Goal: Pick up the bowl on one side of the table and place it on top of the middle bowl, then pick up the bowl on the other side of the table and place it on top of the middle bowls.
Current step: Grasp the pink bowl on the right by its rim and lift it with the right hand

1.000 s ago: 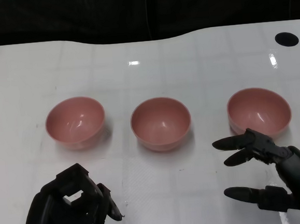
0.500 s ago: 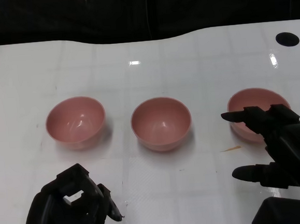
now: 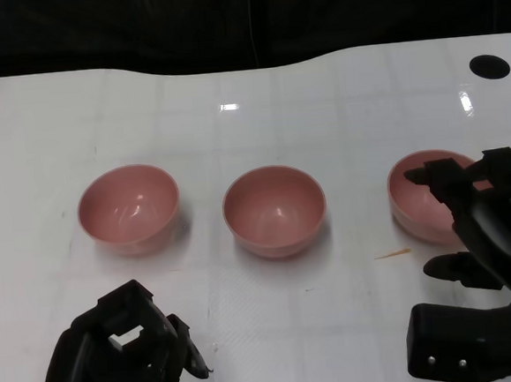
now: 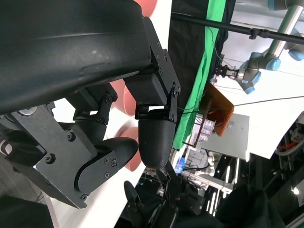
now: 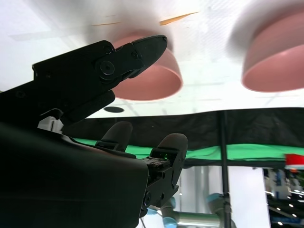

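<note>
The right hand (image 3: pixel 475 227) has moved away from the robot toward the right bowl (image 3: pixel 424 197): a second ago its spread fingers lay on the near side of that bowl, just short of its rim, and now the upper fingers (image 3: pixel 436 177) reach over the rim and cover much of its right half. More of the right forearm's black wrist block (image 3: pixel 467 342) has come into the head view below the bowl.

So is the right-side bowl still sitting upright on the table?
Yes, the right bowl sits upright on the table, its opening up; the right hand reaches over it, contact unclear.
</note>
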